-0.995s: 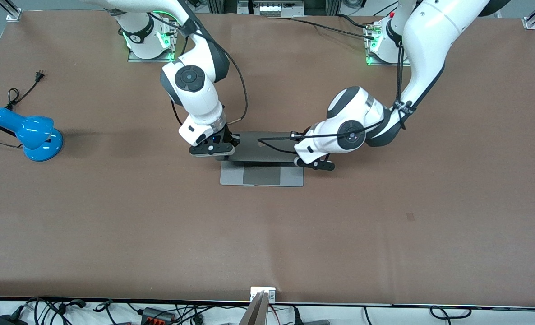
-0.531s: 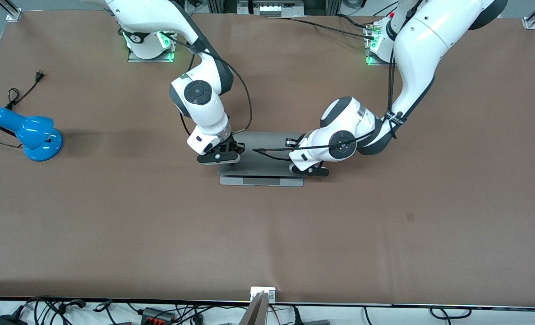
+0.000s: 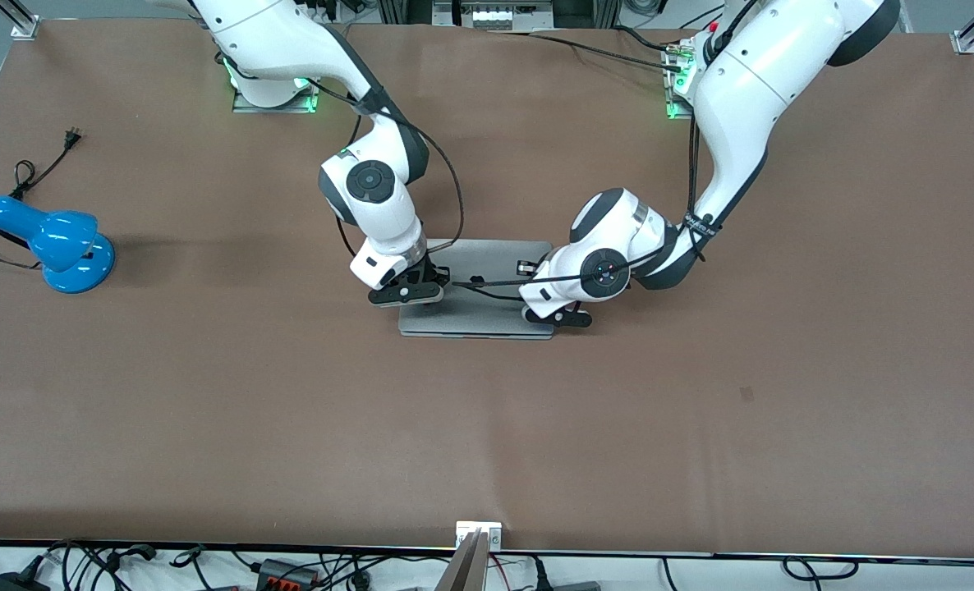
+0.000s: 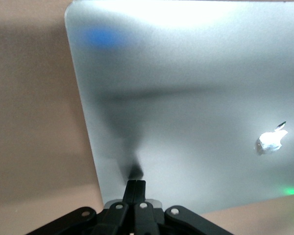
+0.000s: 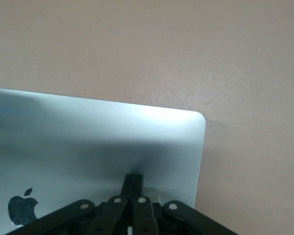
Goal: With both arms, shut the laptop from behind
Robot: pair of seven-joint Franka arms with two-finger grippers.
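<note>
The silver-grey laptop (image 3: 487, 312) lies mid-table with its lid down almost flat on the base. The keyboard, trackpad and screen are hidden. My right gripper (image 3: 409, 294) is shut, and its fingertips (image 5: 133, 177) rest on the lid (image 5: 88, 142) near the corner toward the right arm's end. My left gripper (image 3: 557, 316) is shut, and its fingertips (image 4: 135, 182) rest on the lid (image 4: 186, 98) near the edge toward the left arm's end. The apple logo shows in the left wrist view (image 4: 272, 139) and in the right wrist view (image 5: 23, 209).
A blue desk lamp (image 3: 52, 242) with a black cord and plug (image 3: 70, 138) lies at the right arm's end of the table. Black cables (image 3: 479, 287) from the arms hang over the lid. Brown tabletop (image 3: 487, 427) surrounds the laptop.
The lid has swung down from part open to almost flat, covering the trackpad. Both grippers have moved down and toward the front camera with it.
</note>
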